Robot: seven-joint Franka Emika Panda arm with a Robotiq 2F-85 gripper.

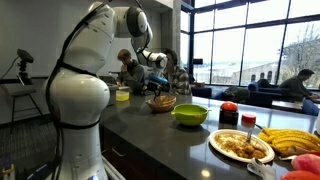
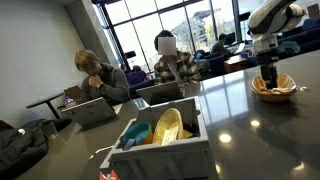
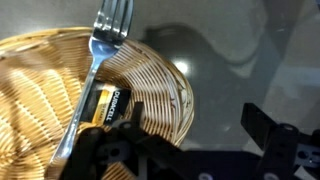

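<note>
In an exterior view, cam close behind arm (image 1: 80, 90) at frame left, facing along counter (image 1: 150, 135) twd windows (image 1: 240, 45). In an exterior view, cam low on counter, far off, behind grey bin (image 2: 165, 150). Wrist cam: v. near, faces down. All 3 share wicker basket (image 1: 161, 102) (image 2: 273, 87) (image 3: 165, 95).

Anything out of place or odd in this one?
A battery lies in the wicker basket beside a fork, whose tines jut over the rim: an odd mix. Nothing looks spilled or damaged.

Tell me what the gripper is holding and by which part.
Nothing is held. The gripper hangs open over the basket; the fork and the battery lie in it, neither gripped.
</note>
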